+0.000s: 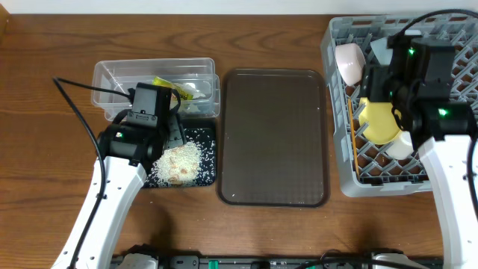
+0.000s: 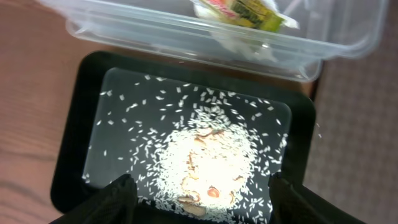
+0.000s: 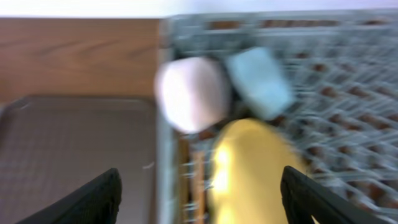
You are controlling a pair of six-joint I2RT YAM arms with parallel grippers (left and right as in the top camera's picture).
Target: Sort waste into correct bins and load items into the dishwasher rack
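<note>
My left gripper is open and empty above the shallow black tray, which holds a pile of white rice scraps. Behind it the clear tub holds the green-and-orange wrapper and white paper. My right gripper is open and empty over the grey rack's left side. The rack holds the white bowl, blue bowl, yellow plate, white cup and chopsticks.
The brown serving tray lies between the black tray and the rack, with nothing on it. The right wrist view is motion-blurred. Wooden table surrounds everything; cables trail over the left arm.
</note>
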